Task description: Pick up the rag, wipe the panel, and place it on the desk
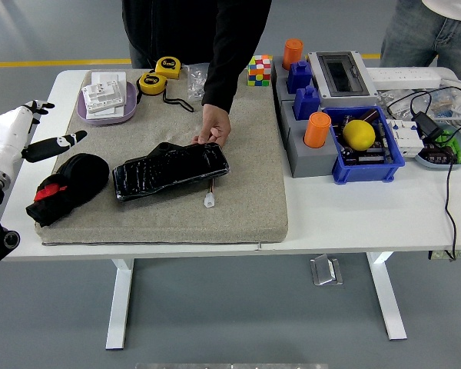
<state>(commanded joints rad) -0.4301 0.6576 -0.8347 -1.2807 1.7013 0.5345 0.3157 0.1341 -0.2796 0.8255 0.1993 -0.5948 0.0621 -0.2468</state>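
Observation:
The black rag, with a red tag on it, lies bunched at the left end of the beige mat. Just right of it sits the glossy black panel, lying flat and slightly skewed. My left hand hovers above and to the left of the rag, fingers spread, holding nothing. A person in a black sleeve stands at the far side, and their hand rests at the panel's far right corner. My right arm does not show.
A small white connector lies just in front of the panel. At the back are a purple tray, yellow tape measures and a colour cube. To the right stand a grey block, a blue bin with a yellow ball, and cables.

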